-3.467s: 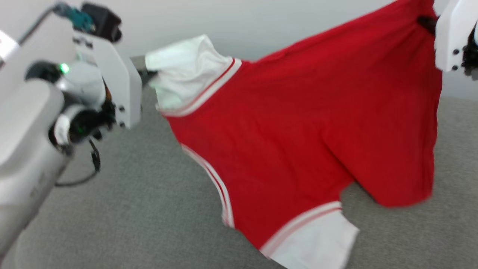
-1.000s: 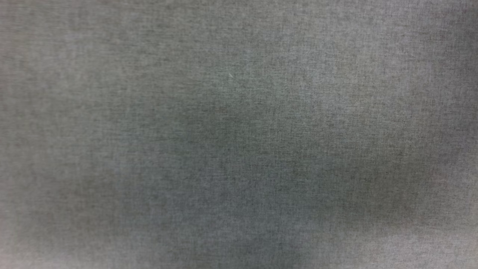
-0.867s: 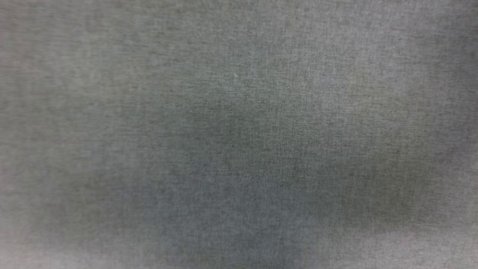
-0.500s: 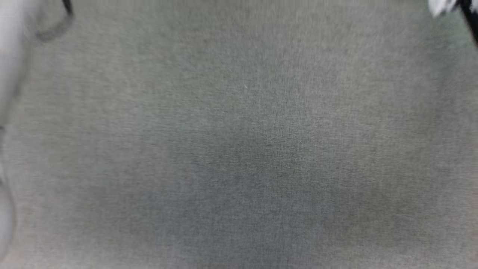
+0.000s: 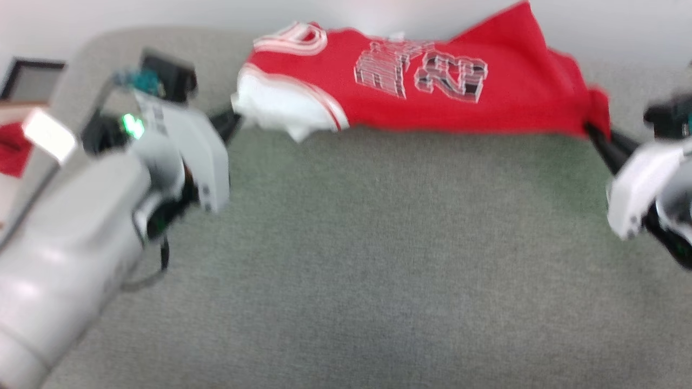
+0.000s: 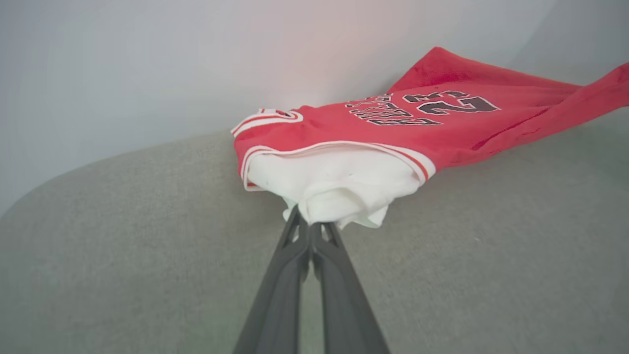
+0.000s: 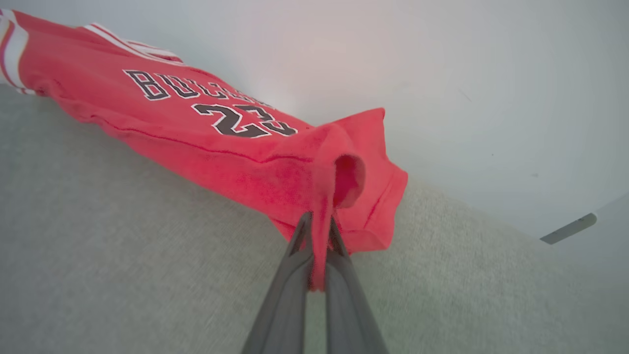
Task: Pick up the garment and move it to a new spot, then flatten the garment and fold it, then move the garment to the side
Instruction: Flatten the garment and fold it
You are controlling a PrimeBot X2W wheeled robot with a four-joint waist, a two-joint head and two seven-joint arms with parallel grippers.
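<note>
Head view: we've got the garment (image 5: 411, 97) stretched out at the far edge of the grey surface (image 5: 346, 259). Left gripper (image 6: 309, 227) pinches its white sleeve (image 6: 334, 182), right gripper (image 7: 319, 236) pinches a red corner. Pickup looks done to us; flattening, folding and moving it aside remain.

- This looks like a plain test room or lab, not a home.
- A wide grey cloth-covered table top with a rounded corner (image 5: 346, 259) fills most of it.
- A bare white wall (image 6: 147, 59) stands right behind.
- A big white robot arm (image 5: 70, 232) reaches over the table.
- A blurry dark square frame (image 5: 30, 78) may be skirting around the floor.
</note>
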